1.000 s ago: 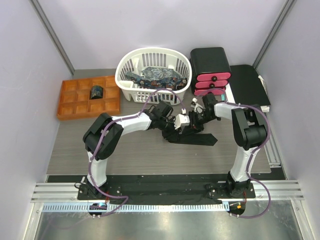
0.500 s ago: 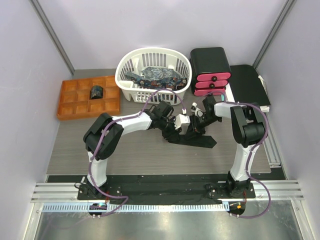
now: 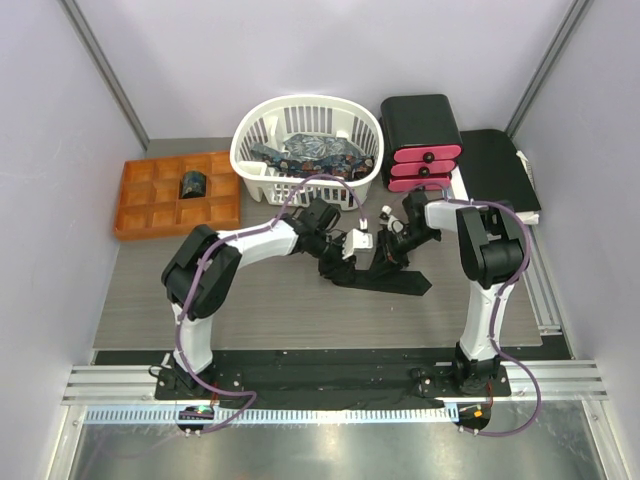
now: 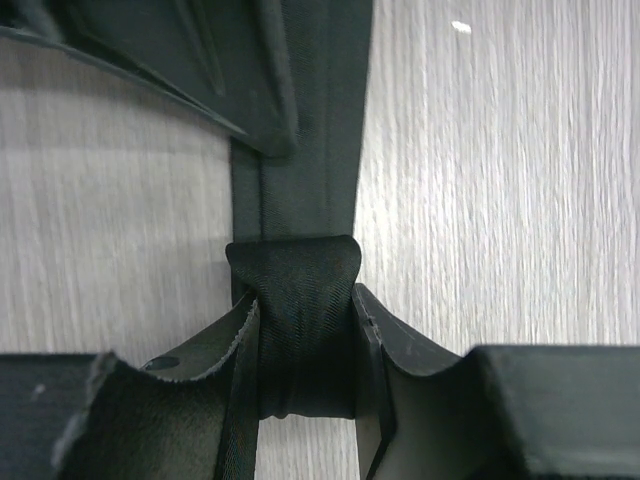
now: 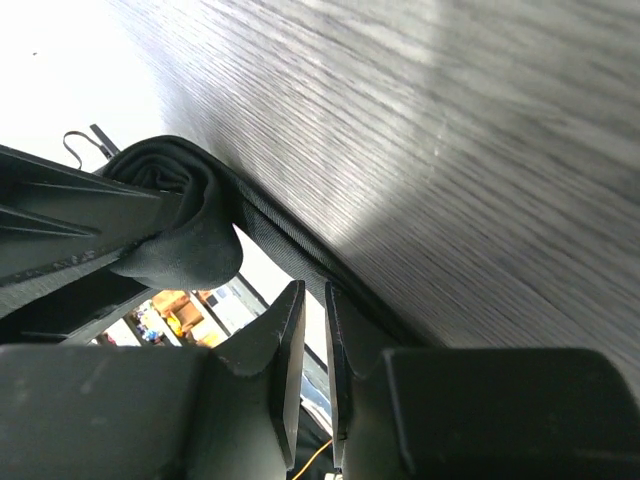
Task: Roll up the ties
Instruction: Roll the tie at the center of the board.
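A plain black tie (image 3: 400, 281) lies on the grey table in front of the basket. My left gripper (image 3: 338, 258) is shut on its rolled end, a small dark coil (image 4: 297, 320) squeezed between both fingers. The flat strip (image 4: 312, 150) runs away from the coil. My right gripper (image 3: 390, 245) sits just right of it, jaws almost together with a thin empty gap (image 5: 312, 340), tips against the strip (image 5: 290, 245) beside the coil (image 5: 180, 225). A rolled tie (image 3: 191, 184) sits in the orange tray. Patterned ties (image 3: 312, 152) lie in the basket.
White laundry basket (image 3: 262, 125) at the back centre. Orange compartment tray (image 3: 150, 205) at the back left. Black box with pink drawers (image 3: 420, 125) and a flat black folder (image 3: 500, 165) at the back right. Grey walls close both sides.
Both grippers have shifted slightly with the tie between them. The coil stays in the left gripper. The tie's free end has barely moved.
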`<act>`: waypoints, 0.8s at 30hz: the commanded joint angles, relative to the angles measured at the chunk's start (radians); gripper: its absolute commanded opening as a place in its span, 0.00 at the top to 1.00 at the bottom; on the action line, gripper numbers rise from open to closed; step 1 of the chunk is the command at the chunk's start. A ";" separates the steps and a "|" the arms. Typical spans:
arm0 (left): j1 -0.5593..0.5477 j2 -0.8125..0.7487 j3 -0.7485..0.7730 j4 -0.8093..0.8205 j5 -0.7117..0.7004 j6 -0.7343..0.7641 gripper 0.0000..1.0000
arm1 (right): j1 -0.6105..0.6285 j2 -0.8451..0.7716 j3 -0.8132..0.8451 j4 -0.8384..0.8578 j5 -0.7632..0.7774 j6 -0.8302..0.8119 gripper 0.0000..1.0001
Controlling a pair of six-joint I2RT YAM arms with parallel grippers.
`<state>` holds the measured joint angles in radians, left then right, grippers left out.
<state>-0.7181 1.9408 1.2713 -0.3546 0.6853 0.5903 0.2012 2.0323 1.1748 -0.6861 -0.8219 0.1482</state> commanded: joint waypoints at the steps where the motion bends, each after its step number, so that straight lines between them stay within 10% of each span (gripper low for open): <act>1: -0.015 -0.016 0.014 -0.122 -0.015 0.132 0.78 | 0.004 0.065 0.000 0.073 0.216 -0.067 0.79; 24: -0.069 0.130 0.111 -0.198 -0.219 0.006 0.72 | 0.053 -0.187 -0.095 0.249 -0.063 0.156 0.62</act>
<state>-0.7898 2.0075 1.3815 -0.4923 0.5266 0.6090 0.2245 1.8923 1.0988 -0.5240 -0.8494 0.2527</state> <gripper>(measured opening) 0.349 0.375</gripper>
